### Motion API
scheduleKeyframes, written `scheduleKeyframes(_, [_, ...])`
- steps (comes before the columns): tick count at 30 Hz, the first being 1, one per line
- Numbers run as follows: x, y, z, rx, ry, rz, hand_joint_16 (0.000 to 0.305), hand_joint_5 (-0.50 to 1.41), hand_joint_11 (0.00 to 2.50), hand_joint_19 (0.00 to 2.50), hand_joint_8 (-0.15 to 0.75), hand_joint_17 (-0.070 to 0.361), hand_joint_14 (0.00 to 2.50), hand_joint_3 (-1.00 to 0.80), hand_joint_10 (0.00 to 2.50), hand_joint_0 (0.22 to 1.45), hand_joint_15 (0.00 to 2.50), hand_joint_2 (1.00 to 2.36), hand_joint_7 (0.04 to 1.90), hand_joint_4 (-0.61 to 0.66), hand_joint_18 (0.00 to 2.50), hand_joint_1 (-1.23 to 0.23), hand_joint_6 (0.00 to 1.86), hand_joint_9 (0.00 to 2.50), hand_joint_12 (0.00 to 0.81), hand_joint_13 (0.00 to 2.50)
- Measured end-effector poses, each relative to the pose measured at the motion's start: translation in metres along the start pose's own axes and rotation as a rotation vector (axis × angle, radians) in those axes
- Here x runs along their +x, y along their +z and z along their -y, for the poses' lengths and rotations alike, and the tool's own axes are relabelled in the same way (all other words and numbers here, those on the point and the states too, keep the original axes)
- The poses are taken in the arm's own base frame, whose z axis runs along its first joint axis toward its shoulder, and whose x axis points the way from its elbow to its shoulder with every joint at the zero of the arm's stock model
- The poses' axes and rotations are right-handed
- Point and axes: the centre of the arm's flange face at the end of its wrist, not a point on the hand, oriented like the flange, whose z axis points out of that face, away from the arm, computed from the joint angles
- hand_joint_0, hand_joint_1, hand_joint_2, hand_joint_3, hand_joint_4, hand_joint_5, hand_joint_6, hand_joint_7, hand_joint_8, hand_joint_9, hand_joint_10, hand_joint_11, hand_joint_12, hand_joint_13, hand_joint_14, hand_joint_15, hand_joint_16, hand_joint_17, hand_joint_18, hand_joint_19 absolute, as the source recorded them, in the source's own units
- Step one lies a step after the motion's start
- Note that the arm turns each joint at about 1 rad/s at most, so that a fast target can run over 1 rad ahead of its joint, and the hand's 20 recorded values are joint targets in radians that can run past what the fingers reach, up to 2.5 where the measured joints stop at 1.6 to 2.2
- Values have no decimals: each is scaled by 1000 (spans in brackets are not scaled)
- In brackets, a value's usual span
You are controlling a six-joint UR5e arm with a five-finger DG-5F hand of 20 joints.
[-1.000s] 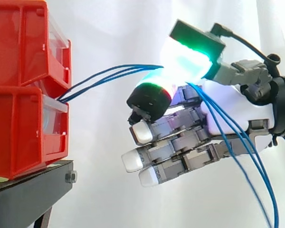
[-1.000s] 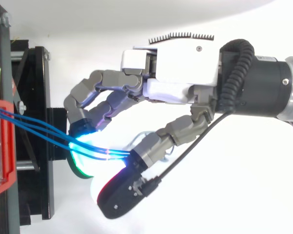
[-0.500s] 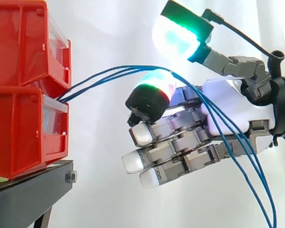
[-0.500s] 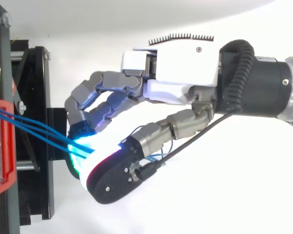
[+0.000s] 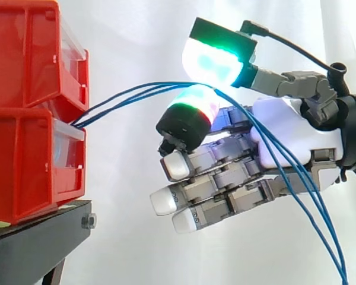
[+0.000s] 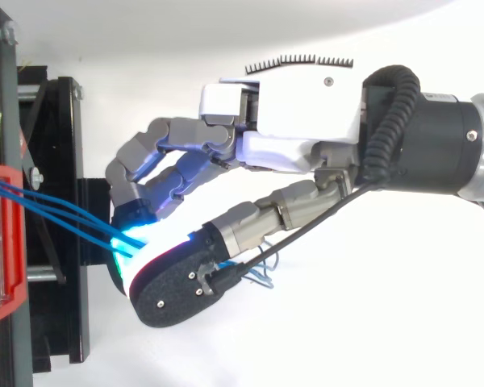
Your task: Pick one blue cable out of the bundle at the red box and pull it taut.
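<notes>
Robot hand point(image 6: 294, 121) — white palm shell, grey jointed fingers, glowing cyan-green fingertips point(image 5: 216, 58), black wrist cuff — visible screws

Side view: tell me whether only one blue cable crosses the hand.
No, three blue cables run together from the red box across the hand.

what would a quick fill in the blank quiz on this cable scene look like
1. The cables running from the bins to the hand are ____ in colour.
2. They come out between two stacked bins whose colour is ____.
3. The bins rest on a stand that is ____.
4. In the side view, past the hand, the cables hang ____ toward the lower right corner.

Missing words: blue; red; black; down
</notes>
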Motion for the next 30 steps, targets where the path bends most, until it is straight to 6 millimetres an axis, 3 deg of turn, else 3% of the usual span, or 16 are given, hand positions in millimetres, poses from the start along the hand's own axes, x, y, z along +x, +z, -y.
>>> scheduleKeyframes(3, [0,0,0,-1,0,-1,52,-148,639,289,305,117,15,-500,16,630,366,1000,1142,107,307,-885,907,750,336,531])
scheduleKeyframes(7, [0,0,0,-2,0,-2,51,-161,722,241,297,115,15,-500,18,666,341,1000,1101,92,340,-965,914,733,339,530])
scheduleKeyframes(13, [0,0,0,2,0,-2,53,-170,708,259,297,119,14,-500,17,558,350,1000,1071,103,341,-978,920,682,342,512])
scheduleKeyframes(15, [0,0,0,2,0,-1,57,-168,712,276,315,128,14,-500,16,494,354,1000,1048,112,325,-927,921,690,358,507])
scheduleKeyframes(19, [0,0,0,0,0,-2,56,-175,715,297,317,127,14,-500,16,511,365,1000,1034,106,286,-762,910,698,357,496])
scheduleKeyframes(25, [0,0,0,1,0,-2,59,-174,701,316,337,132,14,-500,13,480,370,1000,1019,108,267,-656,902,723,367,490])
scheduleKeyframes(28, [0,0,0,1,0,-2,54,-171,694,325,317,122,16,-500,16,548,372,1000,1063,90,238,-595,894,732,350,486])
scheduleKeyframes(30, [0,0,0,-1,0,-2,55,-168,711,316,320,124,16,-303,16,584,377,1010,1072,61,243,-608,904,748,347,504])
